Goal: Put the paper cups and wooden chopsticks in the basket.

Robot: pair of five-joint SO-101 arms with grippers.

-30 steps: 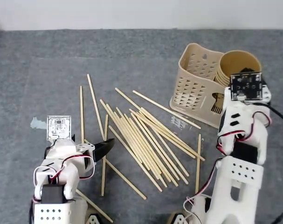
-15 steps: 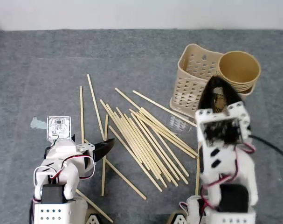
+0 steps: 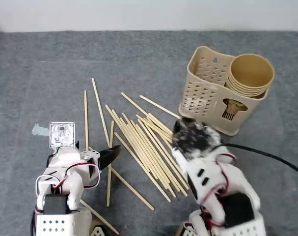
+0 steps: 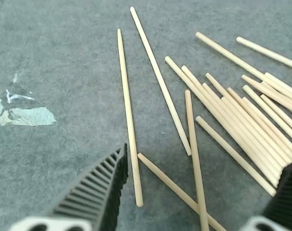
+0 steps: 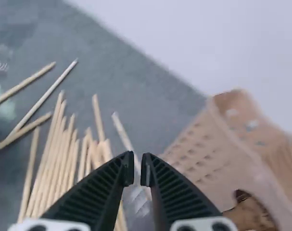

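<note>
A stack of paper cups (image 3: 250, 73) stands in the right part of the beige basket (image 3: 207, 93) at the back right. Several wooden chopsticks (image 3: 144, 142) lie scattered in the middle of the grey mat. My right arm (image 3: 203, 157) hangs over the right end of that pile, short of the basket. Its gripper (image 5: 137, 173) is shut with nothing in it, above the chopsticks (image 5: 64, 159), with the basket (image 5: 222, 139) ahead. My left gripper (image 4: 198, 192) is open low over the left-hand chopsticks (image 4: 129, 125), holding nothing. Its black finger (image 3: 109, 155) shows at the lower left.
A pale scrap of tape (image 3: 40, 130) sticks to the mat left of the chopsticks, close to the left arm; it is the same tape scrap (image 4: 23, 115) seen by the left wrist. A black cable (image 3: 271, 157) runs off to the right. Open mat lies at the back left.
My right arm has pulled back from the cups at the basket and swung left and toward the front, over the chopstick pile. The cups stay in the basket. The left arm has not moved.
</note>
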